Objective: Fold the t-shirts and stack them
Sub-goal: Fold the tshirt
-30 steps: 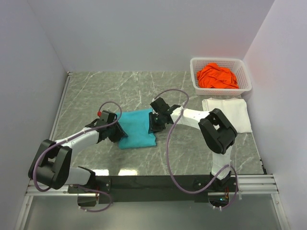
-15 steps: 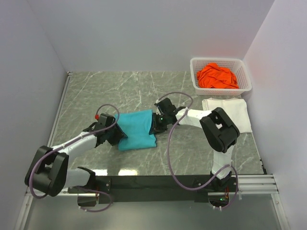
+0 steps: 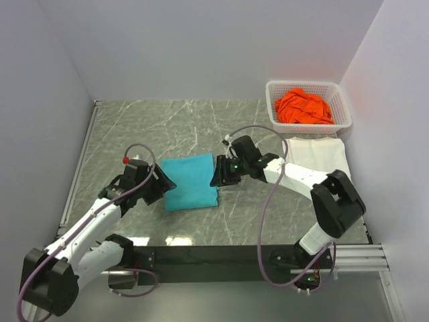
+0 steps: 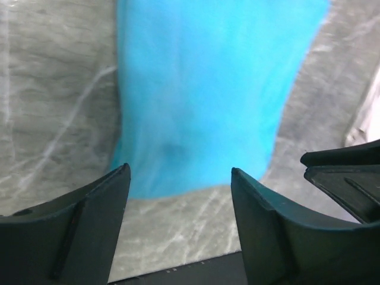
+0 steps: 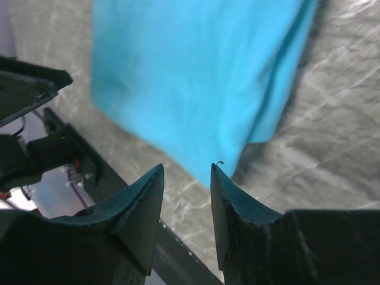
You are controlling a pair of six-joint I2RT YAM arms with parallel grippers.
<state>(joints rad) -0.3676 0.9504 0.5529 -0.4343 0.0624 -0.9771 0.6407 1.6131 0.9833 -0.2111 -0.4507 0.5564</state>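
Observation:
The teal t-shirt (image 3: 191, 181) lies folded into a rectangle on the table's middle; it also shows in the left wrist view (image 4: 208, 89) and the right wrist view (image 5: 196, 77). My left gripper (image 3: 161, 190) is open and empty just off its left edge. My right gripper (image 3: 216, 176) is open and empty just off its right edge. The white t-shirt (image 3: 318, 157) lies folded at the right, partly behind my right arm. The orange t-shirt (image 3: 303, 107) lies crumpled in the white lattice basket (image 3: 343, 121).
The basket stands at the back right corner by the right wall. The marble table (image 3: 161, 127) ends at a black rail (image 3: 221, 255) near the arm bases. Walls close in the left, back and right.
Both grippers have risen off the teal t-shirt. The shirt stays folded in place.

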